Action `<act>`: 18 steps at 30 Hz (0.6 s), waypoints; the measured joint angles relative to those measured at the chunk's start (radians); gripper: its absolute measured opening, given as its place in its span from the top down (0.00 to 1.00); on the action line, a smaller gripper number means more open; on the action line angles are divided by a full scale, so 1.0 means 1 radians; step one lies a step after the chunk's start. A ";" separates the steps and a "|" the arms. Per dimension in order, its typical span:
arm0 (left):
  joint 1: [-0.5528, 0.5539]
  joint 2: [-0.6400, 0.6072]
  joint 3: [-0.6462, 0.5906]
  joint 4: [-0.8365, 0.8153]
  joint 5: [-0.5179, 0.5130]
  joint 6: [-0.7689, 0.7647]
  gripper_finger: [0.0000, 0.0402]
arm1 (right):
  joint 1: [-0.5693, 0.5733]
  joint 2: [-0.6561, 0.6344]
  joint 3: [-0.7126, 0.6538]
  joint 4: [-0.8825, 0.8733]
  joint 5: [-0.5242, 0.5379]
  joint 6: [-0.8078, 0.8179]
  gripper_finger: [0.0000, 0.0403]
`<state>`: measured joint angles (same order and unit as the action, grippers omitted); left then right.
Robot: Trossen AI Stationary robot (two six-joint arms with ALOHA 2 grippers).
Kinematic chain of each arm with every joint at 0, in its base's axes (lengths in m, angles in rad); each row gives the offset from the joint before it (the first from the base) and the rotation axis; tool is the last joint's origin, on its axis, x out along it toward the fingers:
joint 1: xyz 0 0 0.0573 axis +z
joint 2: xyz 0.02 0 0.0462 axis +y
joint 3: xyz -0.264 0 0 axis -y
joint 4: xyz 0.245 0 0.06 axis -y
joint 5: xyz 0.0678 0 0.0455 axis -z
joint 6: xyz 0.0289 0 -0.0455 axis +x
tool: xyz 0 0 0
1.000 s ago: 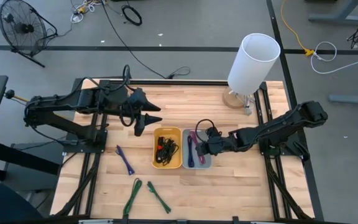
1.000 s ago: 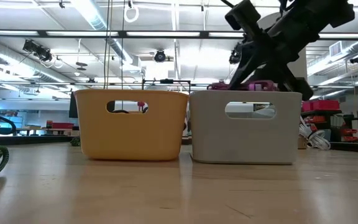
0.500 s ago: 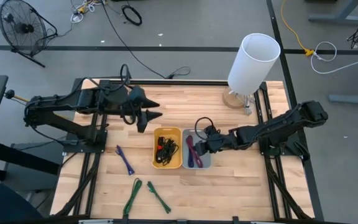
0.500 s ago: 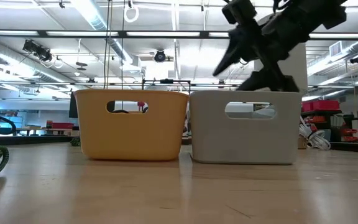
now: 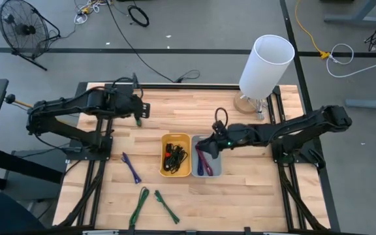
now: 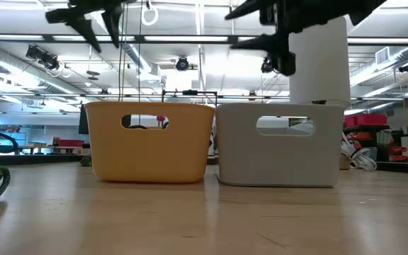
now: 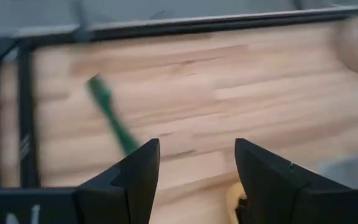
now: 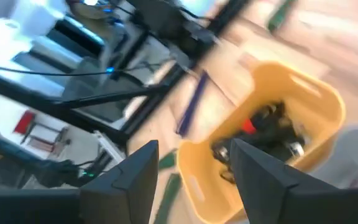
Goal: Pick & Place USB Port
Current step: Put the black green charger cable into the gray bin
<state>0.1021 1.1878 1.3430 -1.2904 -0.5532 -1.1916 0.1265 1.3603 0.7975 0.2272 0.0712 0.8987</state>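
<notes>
A yellow bin (image 5: 175,155) holding black and red cables stands mid-table, with a grey bin (image 5: 207,156) holding purple USB cables (image 5: 201,158) right beside it. My right gripper (image 5: 213,142) hangs open and empty above the grey bin's far right corner; its wrist view looks down on the yellow bin (image 8: 272,137). My left gripper (image 5: 139,112) is open and empty near the table's far left, above a green cable (image 7: 109,115) that lies flat on the wood. One purple cable (image 5: 130,167) and two green cables (image 5: 139,205) lie flat near the front.
A tall white cylinder (image 5: 266,64) on a round wooden base stands at the far right corner. Both bins (image 6: 282,145) show side by side in the low view. Bare wood lies between the bins and the far edge and to the right of the grey bin.
My right gripper has opened over the grey bin and let go of a purple cable, which now lies in the bin. It has then risen. My left gripper has swung down and toward the table's far left.
</notes>
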 joint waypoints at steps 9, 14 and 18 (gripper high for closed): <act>0.111 0.028 -0.151 -0.015 0.201 -0.159 0.47 | -0.046 -0.149 -0.001 0.132 -0.084 -0.195 0.52; 0.188 0.034 -0.292 0.074 0.272 -0.185 0.47 | -0.048 -0.245 0.000 0.103 -0.092 -0.269 0.52; 0.272 0.034 -0.374 0.161 0.307 -0.184 0.47 | -0.048 -0.294 0.000 0.054 -0.117 -0.286 0.52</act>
<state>0.3746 1.2213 0.9691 -1.1296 -0.2466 -1.3761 0.0788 1.0662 0.7971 0.2811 -0.0460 0.6125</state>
